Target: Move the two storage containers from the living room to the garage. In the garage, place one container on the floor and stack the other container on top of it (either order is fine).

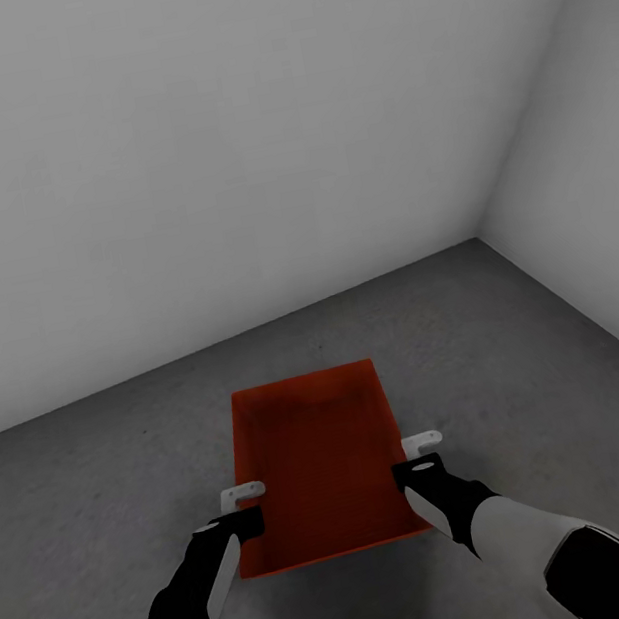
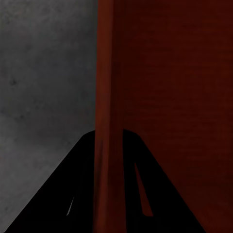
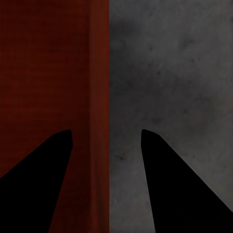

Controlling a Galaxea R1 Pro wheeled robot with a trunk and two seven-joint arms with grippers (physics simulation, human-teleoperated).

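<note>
Container (image 1: pixel 321 460), orange-red and open-topped, sits on the grey concrete floor (image 1: pixel 520 353) near the garage corner. My left claw (image 2: pixel 109 160) pinches its left wall, fingers tight against it. My right claw (image 3: pixel 107 145) straddles the right wall, fingers spread wide apart.

Your arms show pale grey forearms, black wrists and black grippers; small white brackets (image 1: pixel 242 492) apparently sit beside the fingers.
</note>
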